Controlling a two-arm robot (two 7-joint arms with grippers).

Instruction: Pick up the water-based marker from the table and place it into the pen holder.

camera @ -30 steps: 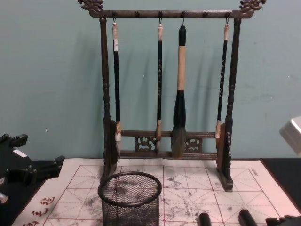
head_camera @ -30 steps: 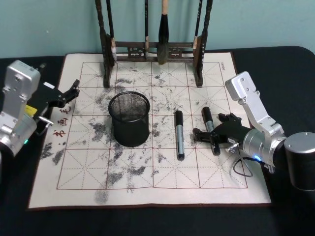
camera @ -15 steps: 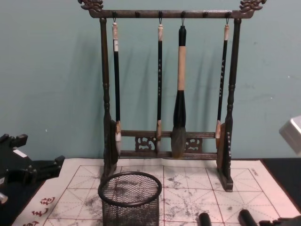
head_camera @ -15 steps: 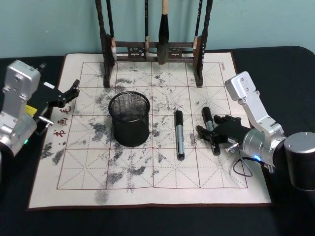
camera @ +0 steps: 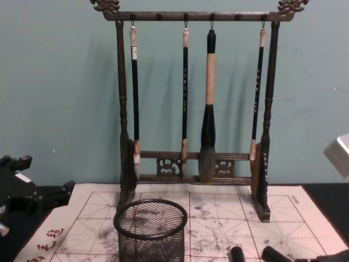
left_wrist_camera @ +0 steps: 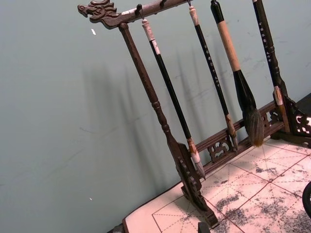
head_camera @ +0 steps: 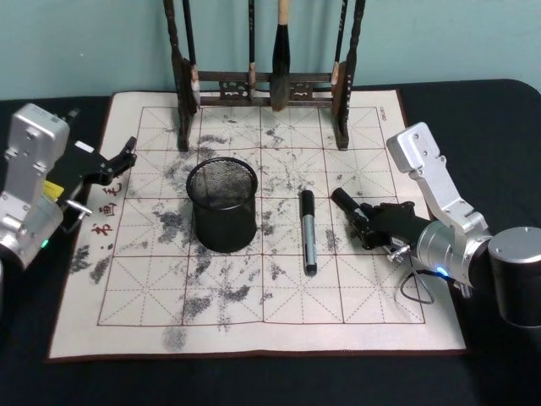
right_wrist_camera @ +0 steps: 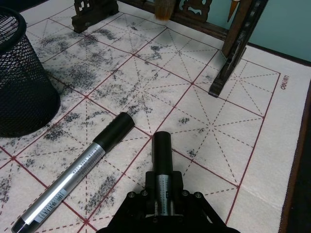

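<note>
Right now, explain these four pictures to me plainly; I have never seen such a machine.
It is a robot with two arms, each ending in a gripper. One picture looks down from its head, one looks forward from its chest, and two come from cameras on its wrists. On the ink-stained mat stand a black mesh holder and, behind it, a rack of hanging brushes. The right gripper is shut on a marker. A second marker lies loose between it and the holder. The left gripper sits at the mat's left edge.
</note>
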